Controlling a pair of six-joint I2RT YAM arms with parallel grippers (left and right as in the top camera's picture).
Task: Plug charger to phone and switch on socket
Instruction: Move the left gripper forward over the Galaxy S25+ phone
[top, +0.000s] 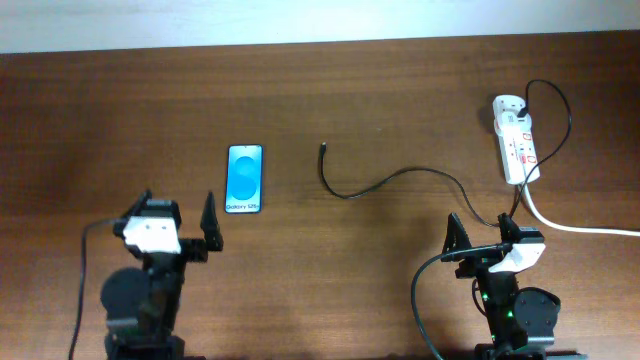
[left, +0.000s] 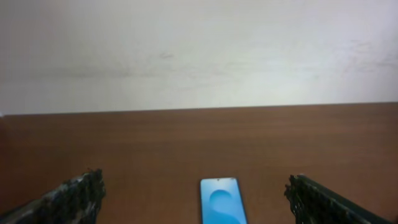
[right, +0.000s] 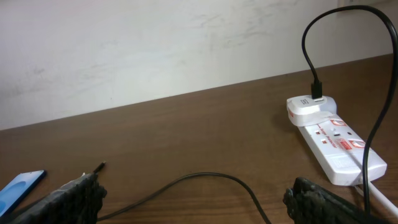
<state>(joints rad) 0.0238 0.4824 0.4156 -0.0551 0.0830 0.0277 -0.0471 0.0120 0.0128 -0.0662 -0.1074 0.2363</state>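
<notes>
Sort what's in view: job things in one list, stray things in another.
For the job: phone, charger, socket.
Lying about: nothing loose shows; besides those, only the table and the wall behind it.

The phone (left: 220, 202) runs off the left wrist view's bottom edge, and switch positions on the socket (top: 517, 142) are unreadable.

table (top: 330, 90) | phone (top: 245, 178) | charger (top: 400, 180) | socket (top: 517, 145)
</notes>
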